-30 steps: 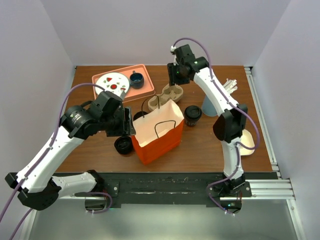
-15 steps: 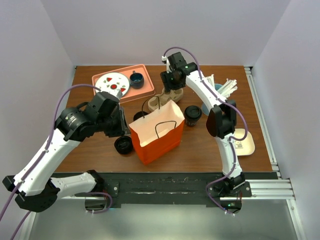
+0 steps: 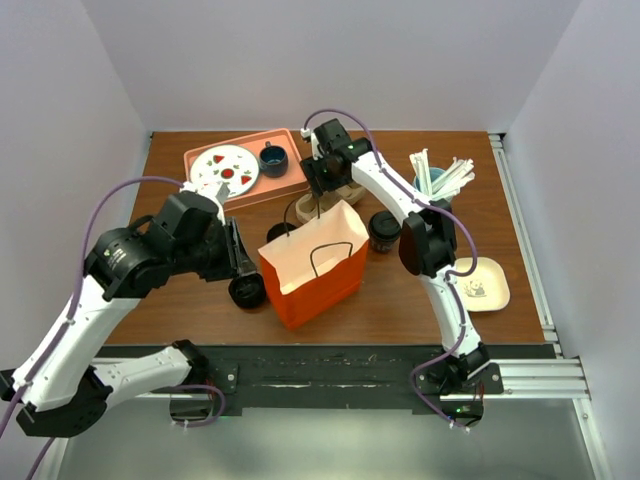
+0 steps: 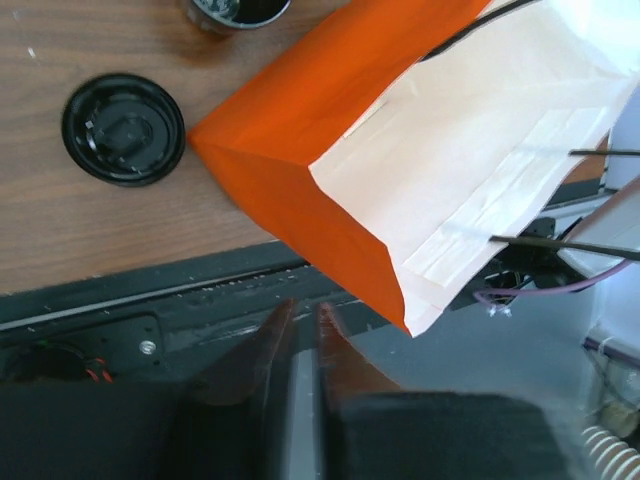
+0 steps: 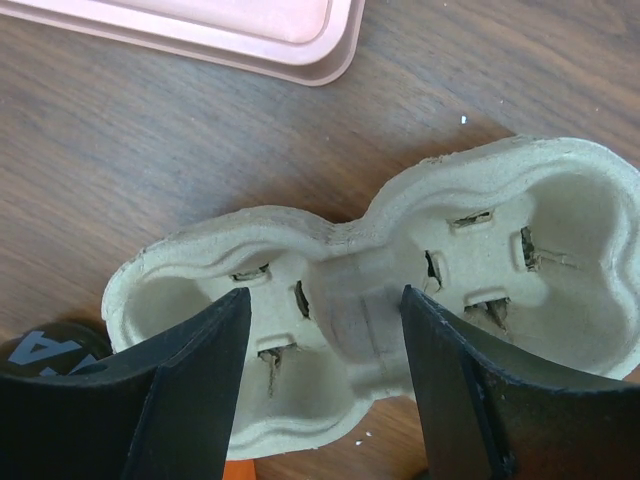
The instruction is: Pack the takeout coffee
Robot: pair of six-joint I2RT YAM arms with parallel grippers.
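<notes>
The takeout coffee [image 3: 384, 228], a dark cup under a black lid, stands just right of the upright orange paper bag [image 3: 310, 265] [image 4: 300, 130]. My right gripper [image 3: 322, 175] [image 5: 325, 300] hovers open over the pulp cup carrier [image 3: 338, 190] [image 5: 380, 300], one finger on each side of its narrow middle, not touching. My left gripper [image 3: 236, 258] [image 4: 300, 320] is left of the bag's near corner, its fingers almost together with nothing between them. A loose black lid [image 3: 247, 290] [image 4: 123, 128] lies by the bag's left side. A lidless dark cup [image 3: 280, 232] stands behind the bag.
A pink tray [image 3: 290, 185] [image 5: 300, 30] at the back left carries a white plate [image 3: 225, 165] and a small blue cup [image 3: 273, 158]. A holder of straws [image 3: 440, 178] stands at the back right. A small cream plate [image 3: 480, 283] lies on the right.
The right arm swung left and down from the back middle to over the cup carrier, opening wider. The left gripper closed and stayed left of the bag.
</notes>
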